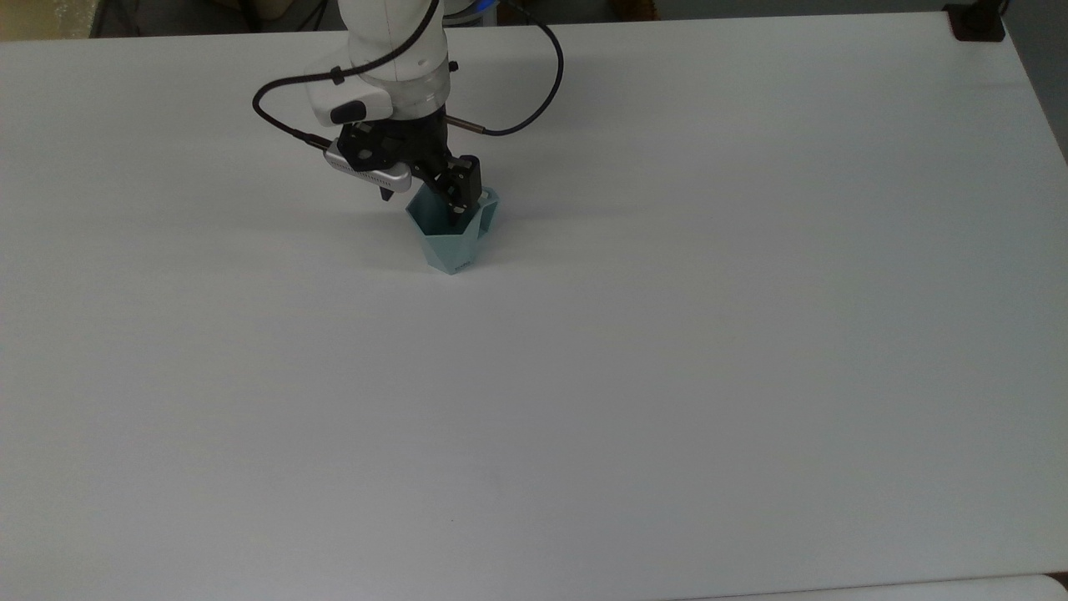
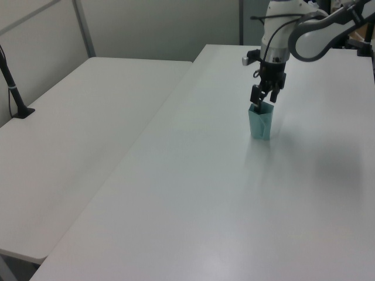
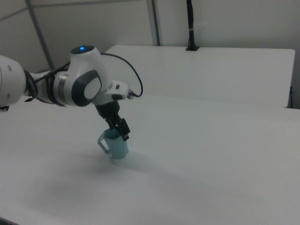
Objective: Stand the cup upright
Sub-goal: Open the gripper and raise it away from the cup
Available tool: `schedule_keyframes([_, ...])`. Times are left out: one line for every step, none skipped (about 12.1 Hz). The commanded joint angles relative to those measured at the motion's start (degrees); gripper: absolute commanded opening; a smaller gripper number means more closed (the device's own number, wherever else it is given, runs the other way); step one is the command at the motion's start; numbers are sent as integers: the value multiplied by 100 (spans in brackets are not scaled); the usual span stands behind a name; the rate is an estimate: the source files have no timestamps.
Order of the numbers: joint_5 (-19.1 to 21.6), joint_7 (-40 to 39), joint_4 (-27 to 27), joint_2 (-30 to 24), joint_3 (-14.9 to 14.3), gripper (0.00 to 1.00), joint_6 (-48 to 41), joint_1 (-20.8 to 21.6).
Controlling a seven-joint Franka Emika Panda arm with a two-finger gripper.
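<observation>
The pale teal faceted cup (image 1: pixel 451 247) stands upright on the white table (image 1: pixel 667 376), mouth up. Its small loop handle (image 1: pixel 489 205) points to the top view's right. My gripper (image 1: pixel 423 200) is open just above the rim: one finger hangs outside the cup on the top view's left, the other over the mouth. In the left view the cup (image 2: pixel 261 123) sits directly under the gripper (image 2: pixel 262 100). In the right view the gripper (image 3: pixel 119 130) is at the top of the cup (image 3: pixel 120 148), whose handle (image 3: pixel 103 143) sticks out to the right view's left.
A black cable (image 1: pixel 534 75) loops off the wrist. A black clamp (image 1: pixel 974 22) sits at the table's far right corner in the top view. A second white table (image 2: pixel 70 146) with a black post (image 2: pixel 13 82) lies on the left view's left.
</observation>
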Motion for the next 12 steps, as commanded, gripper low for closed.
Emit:
schedule_keyframes([147, -108, 933, -310, 6, 100, -1175, -16])
schedule_keyframes([147, -56, 1414, -301, -3, 100, -1674, -77])
schedule_keyframes([147, -160, 1680, -319, -3, 100, -1897, -121])
schedule_keyframes([138, -396, 1883, -380, -3, 100, -2247, -200])
schedule_keyframes([138, -842, 2137, -450, -3, 100, -2686, -218])
schedule_keyframes([147, -1281, 2270, -503, 40, 100, -3056, -427])
schedule_keyframes([155, -1642, 2315, -573, 258, 100, -3190, -812])
schedule_keyframes([155, -1933, 2316, -582, 809, 100, -3243, -1460])
schedule_keyframes([155, -2101, 2316, -582, 1275, 100, -3261, -1962])
schedule_keyframes([147, -2199, 2324, -582, 1820, 100, -3279, -2567])
schedule_keyframes([147, -2261, 2325, -617, 1990, 100, -3296, -2817])
schedule_keyframes([147, -2444, 2368, -713, 1992, 100, -3392, -2863])
